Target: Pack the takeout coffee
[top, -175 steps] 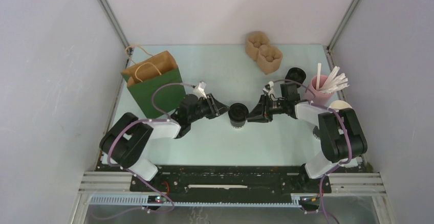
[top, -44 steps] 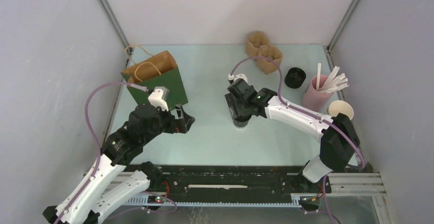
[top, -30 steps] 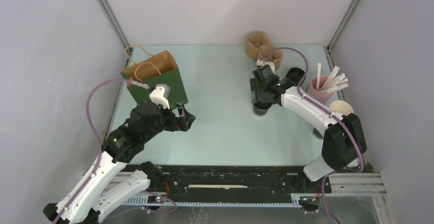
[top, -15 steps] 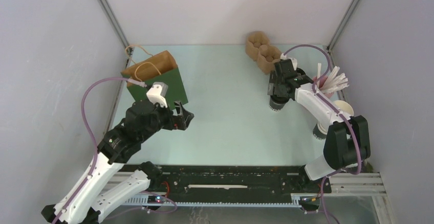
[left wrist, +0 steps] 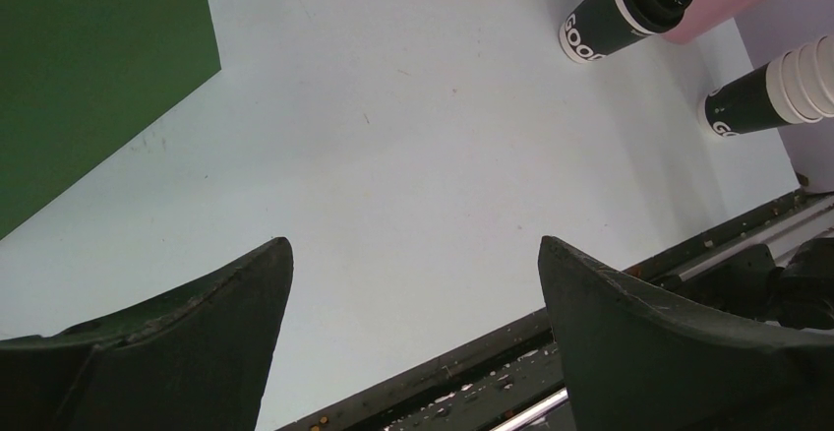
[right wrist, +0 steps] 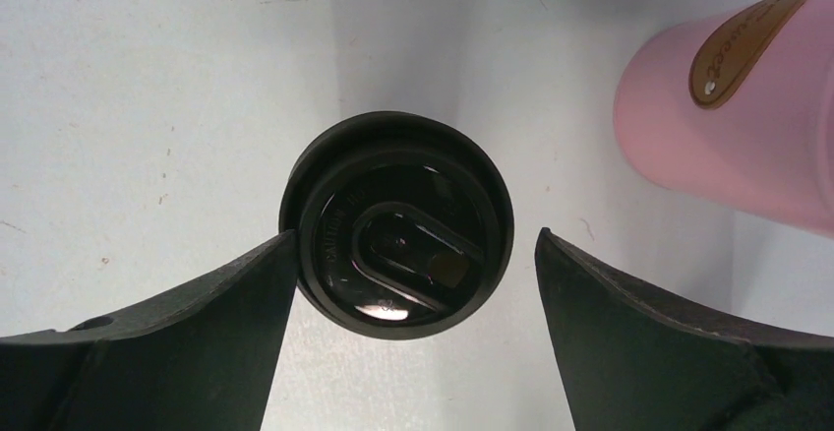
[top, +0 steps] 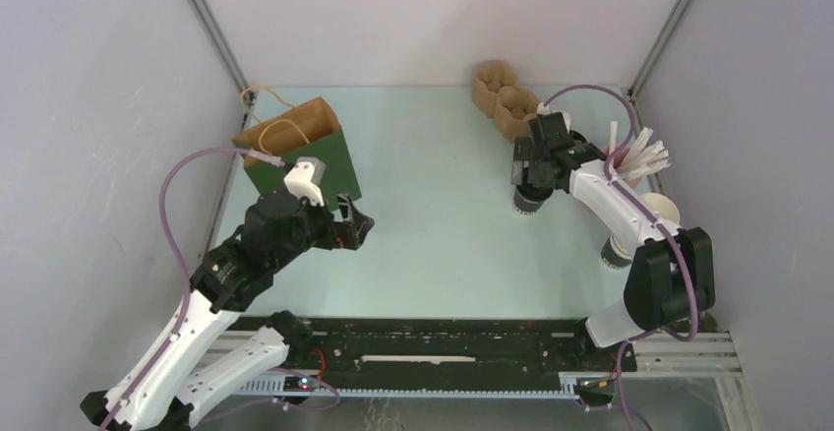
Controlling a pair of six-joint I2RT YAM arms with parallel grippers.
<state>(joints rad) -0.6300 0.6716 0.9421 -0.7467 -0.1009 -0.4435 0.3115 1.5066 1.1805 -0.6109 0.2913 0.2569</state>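
While the left gripper [left wrist: 413, 244] gaped over the pale table [left wrist: 393, 136], the right gripper [right wrist: 413, 242], jaws spread, flanked the black-lidded dark-and-white paper cup [right wrist: 398, 266].

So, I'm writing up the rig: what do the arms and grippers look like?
The left arm and right arm have white shells between black joints; a purple cable loops off each. The left gripper and right gripper each have two dark, matte, wedge-shaped fingers.

The black two-finger left gripper [top: 356, 227] hangs with jaws spread wide on a bent white-and-black arm. The black right gripper [top: 531, 183] points down at a slant, jaws parted, arm stretched forward.
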